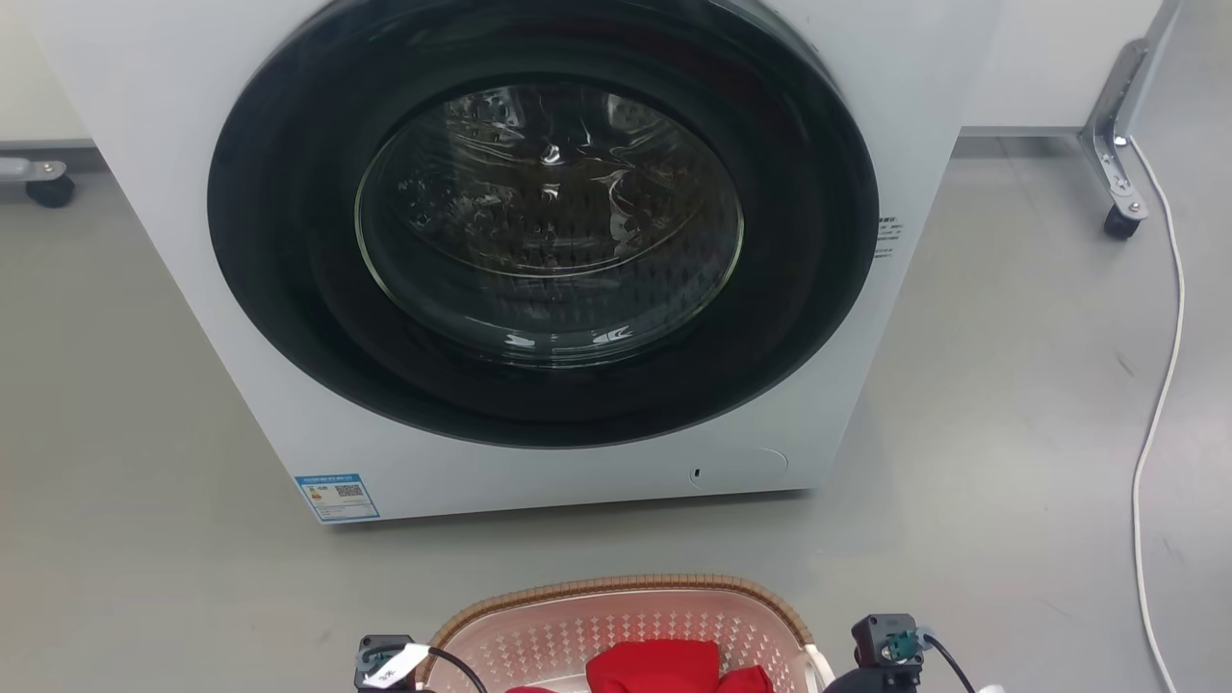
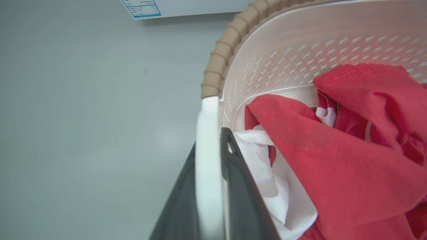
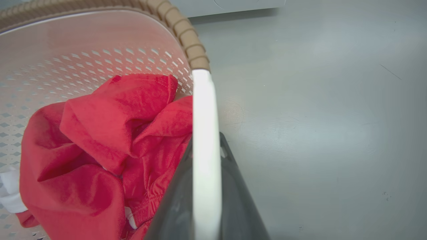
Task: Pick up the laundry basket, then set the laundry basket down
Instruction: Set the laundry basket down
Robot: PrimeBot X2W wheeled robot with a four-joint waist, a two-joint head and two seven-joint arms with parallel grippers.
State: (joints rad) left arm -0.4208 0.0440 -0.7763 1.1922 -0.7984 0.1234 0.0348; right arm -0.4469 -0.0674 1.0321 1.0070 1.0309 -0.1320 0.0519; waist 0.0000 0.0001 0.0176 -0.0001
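Head view: the laundry basket (image 1: 616,599) sits low between my two claws, in front of the washing machine (image 1: 539,241).
My left claw (image 2: 209,141) is clamped on its white left handle (image 2: 206,180) and my right claw (image 3: 206,141) on its right handle (image 3: 206,106). Red clothing (image 2: 333,156) lies inside, and grey floor (image 1: 1011,433) is all around.

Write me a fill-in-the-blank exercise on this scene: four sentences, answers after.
1. The laundry basket has a woven-look rim coloured ____.
2. The left hand and the right hand each clamp a white ____ of the basket.
3. The biggest garment in the basket is ____.
4. The washing machine has its round door ____.
Missing words: brown; handle; red; closed.
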